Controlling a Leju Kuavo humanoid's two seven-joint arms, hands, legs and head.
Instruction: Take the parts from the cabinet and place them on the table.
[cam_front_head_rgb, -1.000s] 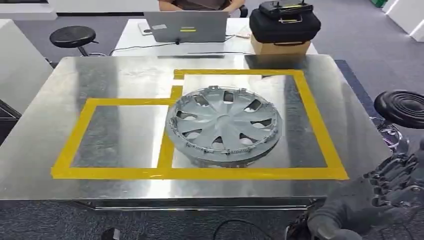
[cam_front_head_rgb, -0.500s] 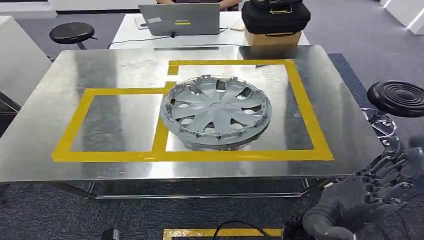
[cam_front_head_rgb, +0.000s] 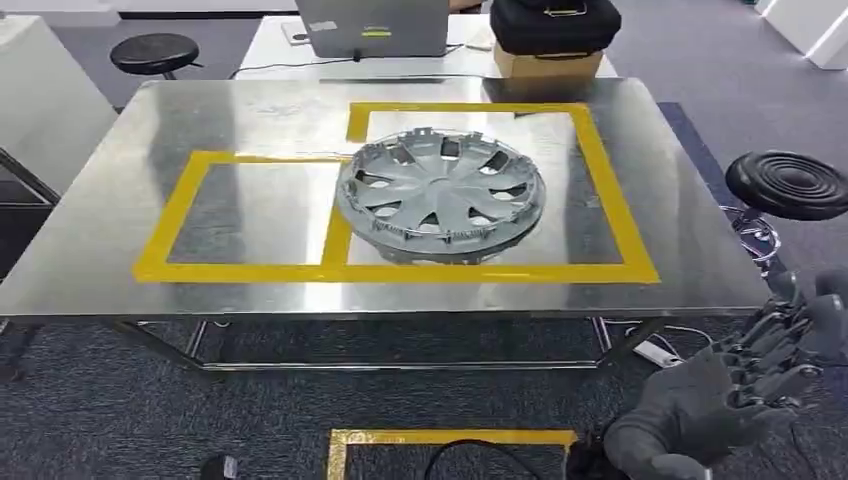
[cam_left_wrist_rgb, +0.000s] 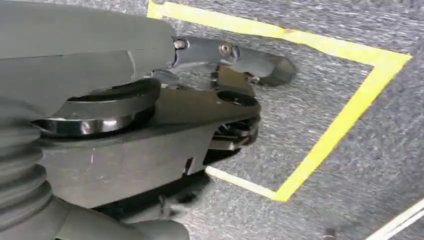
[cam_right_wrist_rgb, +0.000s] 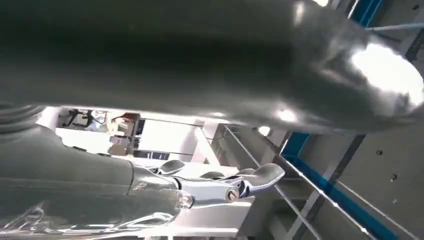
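Wheel cover (cam_front_head_rgb: 441, 193) lay on counter (cam_front_head_rgb: 120, 240), right of centre. Laptop (cam_front_head_rgb: 377, 27) and case (cam_front_head_rgb: 555, 22) on box (cam_front_head_rgb: 553, 64) stood behind counter. Stool (cam_front_head_rgb: 787, 184) right; stool (cam_front_head_rgb: 153, 53) behind-left.

The hubcap (cam_front_head_rgb: 441, 196) lies in the right yellow-taped rectangle of the metal table (cam_front_head_rgb: 100, 225) and takes most of its room. The left taped rectangle (cam_front_head_rgb: 255, 227) is bare, and the table's near edge and left part are free too. Behind the far edge stand a laptop (cam_front_head_rgb: 377, 27) and a black bag on a box (cam_front_head_rgb: 553, 35). One black stool (cam_front_head_rgb: 790, 185) stands right of the table, above the right hand (cam_front_head_rgb: 730, 400); another (cam_front_head_rgb: 153, 53) stands at the far left corner.
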